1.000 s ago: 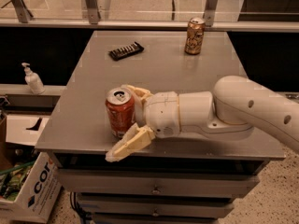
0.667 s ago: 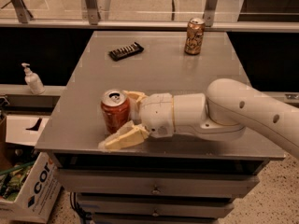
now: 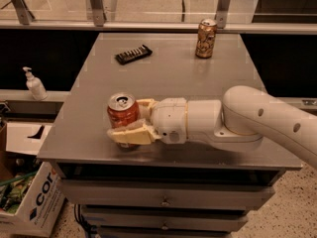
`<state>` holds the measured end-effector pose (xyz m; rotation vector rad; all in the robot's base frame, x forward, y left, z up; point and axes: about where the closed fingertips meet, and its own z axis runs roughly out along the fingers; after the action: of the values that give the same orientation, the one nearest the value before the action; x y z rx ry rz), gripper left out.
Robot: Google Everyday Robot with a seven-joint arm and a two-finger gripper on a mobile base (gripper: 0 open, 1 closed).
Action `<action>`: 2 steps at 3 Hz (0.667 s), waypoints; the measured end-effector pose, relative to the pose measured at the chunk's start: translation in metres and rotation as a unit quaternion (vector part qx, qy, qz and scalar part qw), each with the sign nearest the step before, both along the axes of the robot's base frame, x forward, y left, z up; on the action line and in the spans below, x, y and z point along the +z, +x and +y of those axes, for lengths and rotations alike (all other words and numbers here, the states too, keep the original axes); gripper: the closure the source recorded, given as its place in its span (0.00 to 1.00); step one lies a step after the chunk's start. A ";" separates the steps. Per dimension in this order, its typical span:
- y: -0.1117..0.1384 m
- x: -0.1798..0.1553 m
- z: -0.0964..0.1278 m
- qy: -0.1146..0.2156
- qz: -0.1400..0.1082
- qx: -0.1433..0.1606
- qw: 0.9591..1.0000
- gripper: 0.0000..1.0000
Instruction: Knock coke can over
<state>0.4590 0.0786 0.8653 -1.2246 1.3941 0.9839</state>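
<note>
Okay so my hand (image 3: 128,121) is closing round the upright coke can (image 3: 121,114), so I'd tip it sideways, away from the desk (image 3: 198,83) edge.

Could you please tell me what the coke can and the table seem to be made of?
The coke can looks aluminium: glossy red-orange print, bare silvery top that glints. The table seems brushed metal, grey with soft reflections, though laminate is possible. The end effector, cream and plastic-looking, sits at the can near the table's front edge.
</note>
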 end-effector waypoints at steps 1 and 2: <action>0.012 0.019 -0.022 0.002 0.006 -0.022 1.000 0.88; 0.024 0.040 -0.051 -0.029 -0.003 -0.036 0.999 1.00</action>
<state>0.4825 0.0275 0.9056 -1.2097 1.4603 0.8948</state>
